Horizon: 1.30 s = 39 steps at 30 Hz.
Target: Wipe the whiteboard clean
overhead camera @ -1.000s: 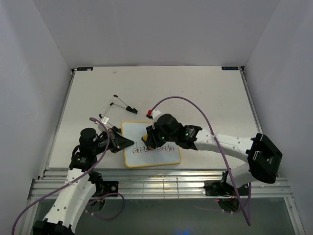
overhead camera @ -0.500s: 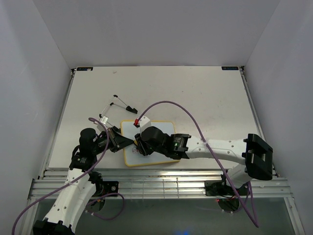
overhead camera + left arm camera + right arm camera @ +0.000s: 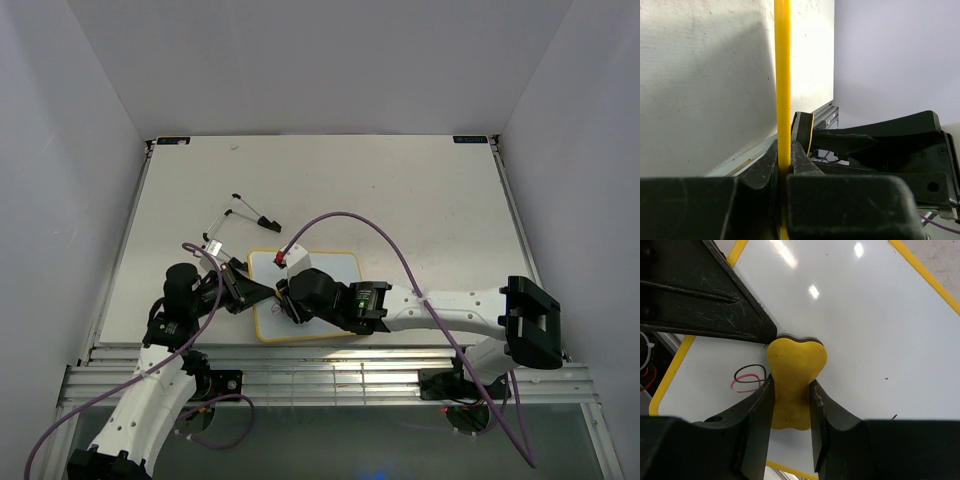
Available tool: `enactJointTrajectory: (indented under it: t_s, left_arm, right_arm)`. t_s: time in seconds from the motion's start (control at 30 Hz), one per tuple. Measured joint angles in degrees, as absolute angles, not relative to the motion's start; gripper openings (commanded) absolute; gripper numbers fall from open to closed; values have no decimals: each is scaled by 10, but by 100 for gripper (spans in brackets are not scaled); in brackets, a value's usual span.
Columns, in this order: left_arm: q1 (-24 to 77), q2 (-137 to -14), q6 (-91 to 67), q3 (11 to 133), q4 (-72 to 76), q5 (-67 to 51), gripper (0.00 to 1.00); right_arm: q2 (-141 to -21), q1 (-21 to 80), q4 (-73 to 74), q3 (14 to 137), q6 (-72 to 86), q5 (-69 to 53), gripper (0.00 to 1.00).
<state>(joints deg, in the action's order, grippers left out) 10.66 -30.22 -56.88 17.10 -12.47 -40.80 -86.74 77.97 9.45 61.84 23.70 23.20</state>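
Note:
The whiteboard (image 3: 335,268), white with a thin yellow frame, is held up off the table, near its front edge. My left gripper (image 3: 258,291) is shut on its left yellow edge (image 3: 783,85). My right gripper (image 3: 292,303) is shut on the yellow bone-shaped eraser (image 3: 794,382), which presses on the board's white surface (image 3: 880,335) near the left side. A small black and red loop of writing (image 3: 748,378) shows just left of the eraser. The rest of the board's surface seen in the right wrist view is white, apart from tiny specks.
A thin metal folding stand with black joints lies on the table behind and to the left of the board. The right arm's purple cable (image 3: 370,228) arches over the board. White walls enclose the table on three sides.
My right gripper has carried the eraser leftward across the board, from its middle to near the left edge. The lines of writing seen a second ago are mostly gone. The left gripper has stayed put.

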Motion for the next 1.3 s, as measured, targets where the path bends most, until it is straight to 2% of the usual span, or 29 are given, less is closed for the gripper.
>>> enactJointTrajectory:
  t_s: [0.33,0.57,0.83,1.0,1.3]
  left_arm:
    - [110,-296,-585,153,-120,-399,0]
    - [110,-295,-575,153,-110,-392,0]
    - [108,-281,-569,153,-103,-378,0]
    - [108,-260,-584,151,-101,-367,0]
    - [108,-233,-607,126,-99,-365,0]
  right_arm:
    - [-856,798,71,591,246,200,8]
    - [-872,842,67,617,244,174,8]
    - [-880,835,78,631,248,179,8]
    - [-842,807,28,575,269,159,8]
    - [-718,710,-14,383,303,136,8]
